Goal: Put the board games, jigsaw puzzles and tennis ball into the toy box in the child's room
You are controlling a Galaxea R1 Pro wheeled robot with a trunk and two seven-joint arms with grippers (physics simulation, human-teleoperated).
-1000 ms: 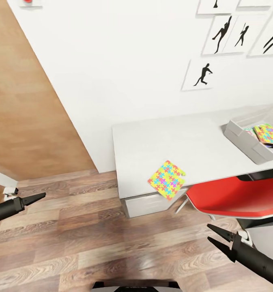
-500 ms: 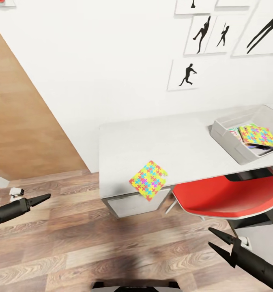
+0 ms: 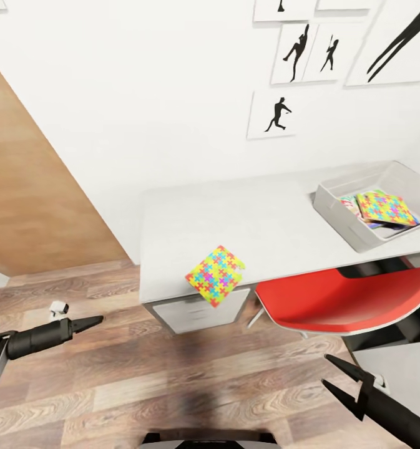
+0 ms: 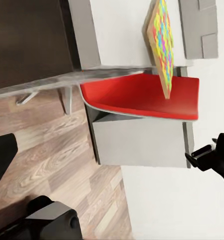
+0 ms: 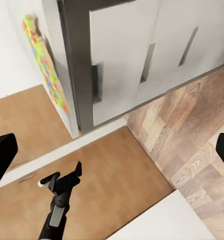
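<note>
Sensibly, with the right gripper (image 3: 341,376) spread and empty and the left gripper (image 3: 91,322) likewise, roll nearer the table (image 3: 272,218): the jigsaw puzzle (image 3: 214,275) overhangs its front edge, inviting an edgewise pinch.

White wall (image 3: 141,93) behind, hung with black sports-silhouette pictures (image 3: 278,114) in pale frames. To the left, a tan wooden panel (image 3: 29,187) slanting down to the floor. Wood-plank floor (image 3: 191,380) in brown and grey tones, softly lit, with faint shadow near the bottom edge. A red chair seat (image 3: 334,299) tucked partly under the furniture at the right, on pale metal legs. A grey drawer unit (image 3: 200,310) with slot handles below, seen from the right wrist view too (image 5: 141,55).
</note>
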